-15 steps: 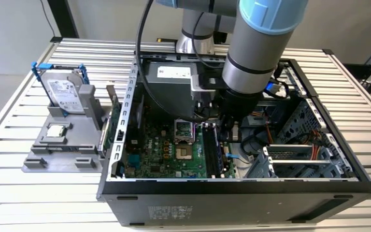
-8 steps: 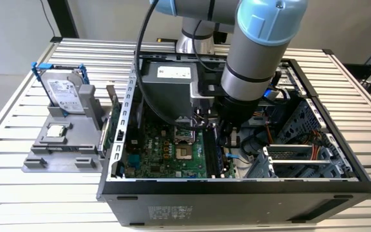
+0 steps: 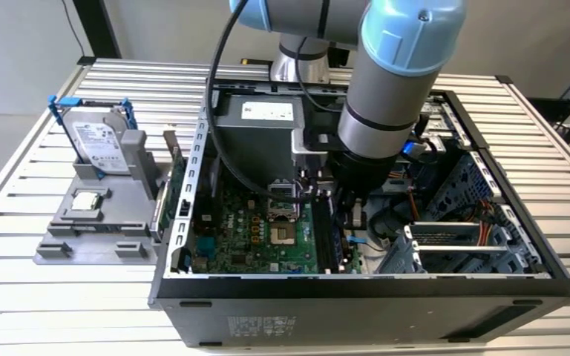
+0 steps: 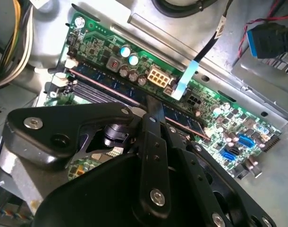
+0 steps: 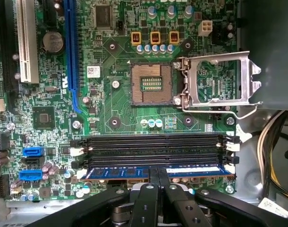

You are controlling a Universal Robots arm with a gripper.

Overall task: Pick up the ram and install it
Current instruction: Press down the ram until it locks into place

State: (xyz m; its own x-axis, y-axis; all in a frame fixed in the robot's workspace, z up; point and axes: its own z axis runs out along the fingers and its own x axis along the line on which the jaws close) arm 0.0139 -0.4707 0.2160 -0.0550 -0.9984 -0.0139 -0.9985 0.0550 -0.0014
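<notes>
The ram (image 5: 115, 172) is a long thin blue stick with a white label. It lies in the outermost of the black memory slots (image 5: 153, 146) on the green motherboard (image 5: 115, 109). My gripper (image 5: 158, 174) pinches the stick's top edge at mid-length, its two black fingers (image 5: 152, 177) close together. In the second wrist view the ram (image 4: 104, 81) runs slantwise across the board, and the gripper (image 4: 153, 109) meets it near the middle. In the exterior view the gripper (image 3: 347, 216) reaches down inside the open computer case (image 3: 364, 285) at the board's right side.
An open processor socket (image 5: 151, 84) with its raised metal frame (image 5: 215, 80) lies beyond the slots. Yellow cables (image 5: 276, 142) hang at one slot end. A hard drive in a blue frame (image 3: 97, 141) and a small silver chip (image 3: 87, 200) sit on a grey stand at the exterior view's left.
</notes>
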